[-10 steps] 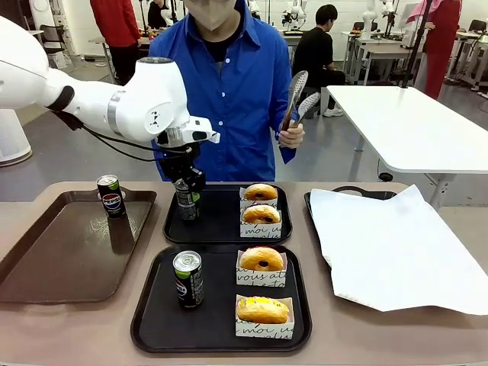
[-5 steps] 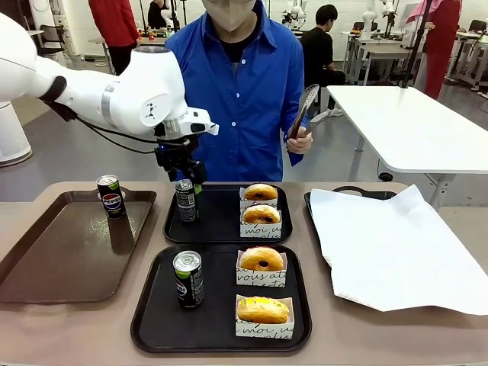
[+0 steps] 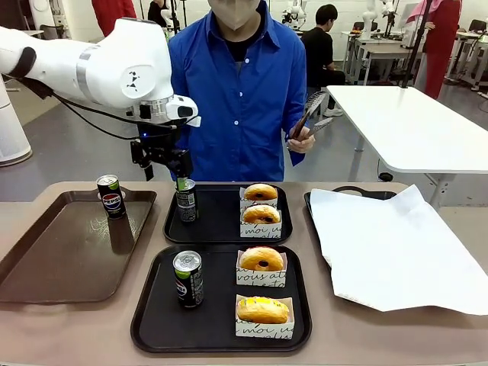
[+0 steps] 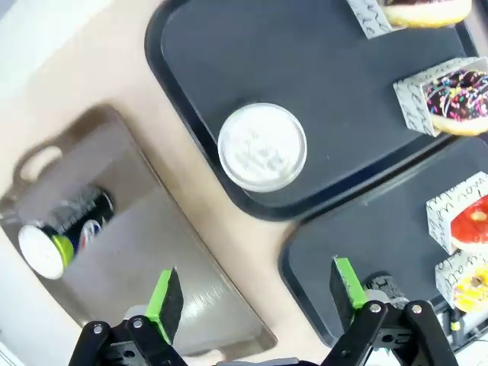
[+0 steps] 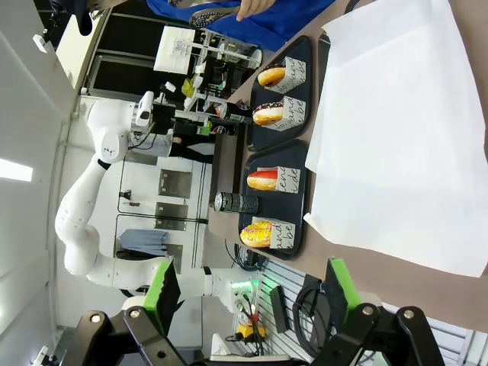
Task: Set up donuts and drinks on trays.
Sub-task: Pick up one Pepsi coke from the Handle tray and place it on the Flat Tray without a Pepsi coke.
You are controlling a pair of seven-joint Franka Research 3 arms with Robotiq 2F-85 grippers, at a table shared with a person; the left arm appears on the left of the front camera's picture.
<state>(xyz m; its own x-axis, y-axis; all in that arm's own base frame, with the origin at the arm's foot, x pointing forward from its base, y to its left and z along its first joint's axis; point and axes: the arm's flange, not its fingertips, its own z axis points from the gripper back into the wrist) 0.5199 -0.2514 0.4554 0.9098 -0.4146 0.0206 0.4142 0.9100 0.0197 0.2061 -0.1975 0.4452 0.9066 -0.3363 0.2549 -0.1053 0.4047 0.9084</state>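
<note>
Two black trays lie mid-table. The far tray (image 3: 221, 221) holds a grey can (image 3: 185, 200) and two boxed donuts (image 3: 261, 192) (image 3: 261, 214). On the near tray (image 3: 221, 309) stand a black can (image 3: 187, 278), a red-glazed donut (image 3: 261, 259) and a yellow one (image 3: 262, 309). My left gripper (image 3: 164, 171) hangs open above and slightly left of the grey can, holding nothing. In the left wrist view the open left gripper (image 4: 255, 293) looks down on that can's silver top (image 4: 262, 146). My right gripper (image 5: 250, 293) is open, far from the table.
A brown tray (image 3: 69, 252) at the left carries a Pepsi can (image 3: 111, 196). A large white paper sheet (image 3: 396, 244) covers a tray at the right. The person stands behind the far tray, holding metal tongs (image 3: 309, 118) chest-high.
My left gripper has risen up and leftward off the grey can, which stays standing on the far tray. The person has lowered the tongs.
</note>
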